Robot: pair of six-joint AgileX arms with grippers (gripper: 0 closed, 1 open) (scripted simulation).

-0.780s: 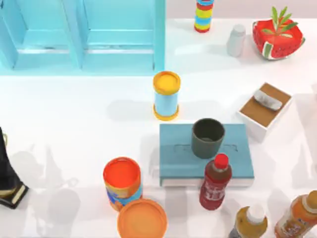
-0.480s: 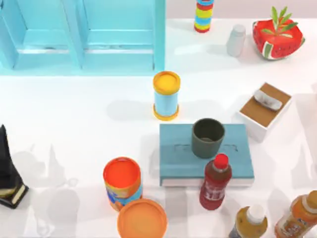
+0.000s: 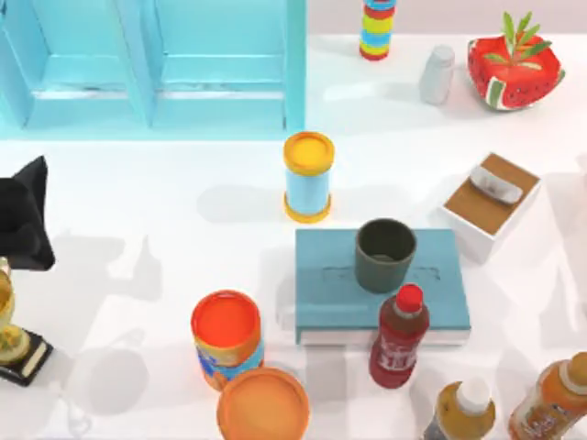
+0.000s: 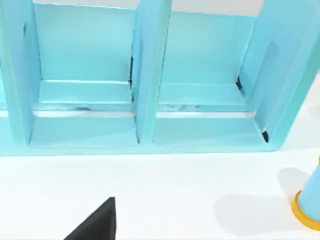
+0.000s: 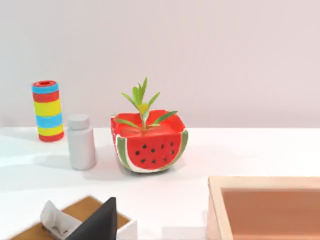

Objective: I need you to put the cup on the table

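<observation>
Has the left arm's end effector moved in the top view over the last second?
Yes. The left end effector has risen along the table's left edge, toward the light-blue cabinet. The cup sits on the teal book as before.

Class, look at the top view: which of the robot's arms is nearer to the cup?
Right, as far as shown. The left gripper is at the table's far left edge, well left of the cup on the teal book.

Open table (image 3: 165,229): nine o'clock of cup (image 3: 385,254).
Crowding cup: red bottle (image 3: 398,335) at six, yellow-lidded can (image 3: 308,176) at ten.
</observation>
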